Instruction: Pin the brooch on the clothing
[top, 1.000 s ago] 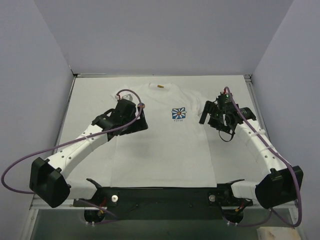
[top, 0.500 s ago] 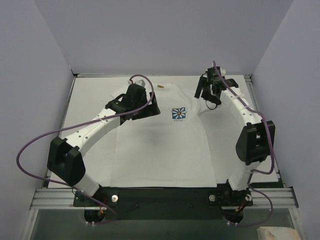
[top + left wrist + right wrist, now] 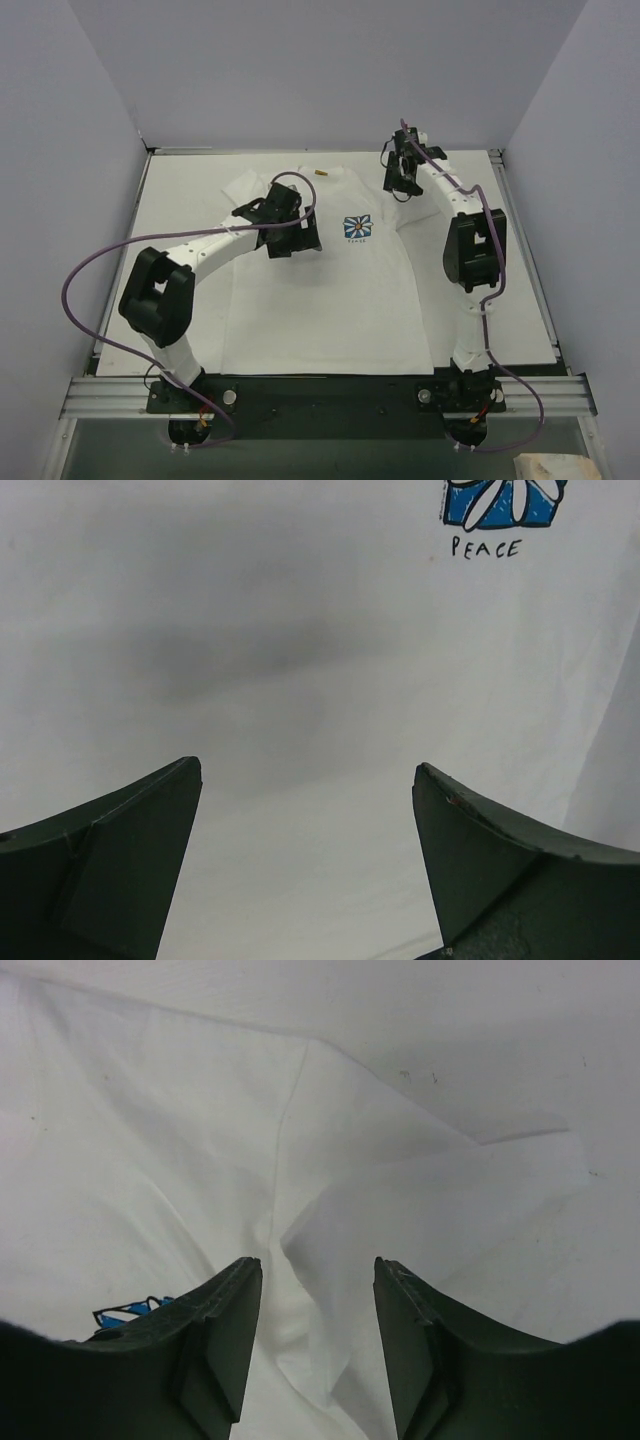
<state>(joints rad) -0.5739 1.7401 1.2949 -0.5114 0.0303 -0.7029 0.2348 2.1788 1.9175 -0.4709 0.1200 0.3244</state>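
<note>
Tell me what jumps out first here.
A white T-shirt lies spread across the table, its blue daisy print on the chest. A tiny brooch sits at its top edge. The left fingers hang open beside the print, the right fingers half open over a rumpled sleeve.

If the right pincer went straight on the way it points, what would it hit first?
Probably the shirt, at its folded sleeve, dead ahead of the half-open right pincer; how far off is unclear.

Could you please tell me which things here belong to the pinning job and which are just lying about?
Job: brooch, T-shirt.
Lying about: beige object off the table, past its near right corner; cannot tell what it is.
</note>
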